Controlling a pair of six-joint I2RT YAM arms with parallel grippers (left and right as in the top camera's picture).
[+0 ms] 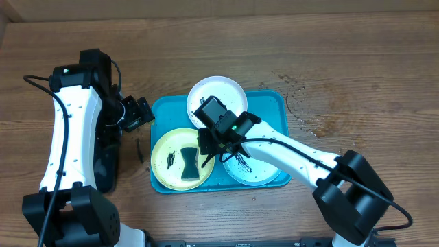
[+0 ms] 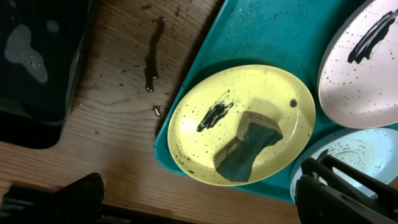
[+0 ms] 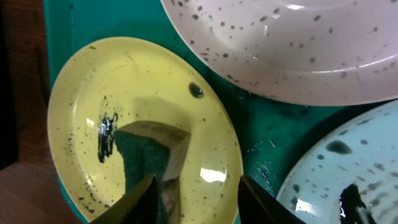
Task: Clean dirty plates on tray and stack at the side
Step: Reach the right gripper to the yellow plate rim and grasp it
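Note:
The turquoise tray (image 1: 161,106) holds three dirty plates, all speckled and smeared black. The white one (image 1: 226,92) lies at the back, the yellow one (image 1: 168,161) front left, the mint one (image 1: 257,171) front right. A dark green sponge (image 1: 188,161) lies on the yellow plate. My right gripper (image 1: 209,152) hovers over that plate's right side. In the right wrist view its jaws (image 3: 199,202) stand apart, one finger by the sponge (image 3: 146,155), the other past the plate's rim. My left gripper (image 1: 142,113) is open, left of the tray over bare wood (image 2: 199,211).
A black tray (image 1: 106,154) lies left of the turquoise one, under my left arm, with water pooled in it (image 2: 31,56). Drips and a dark wet streak (image 2: 152,56) mark the wood between the two trays. More splashes (image 1: 302,110) lie right of the tray.

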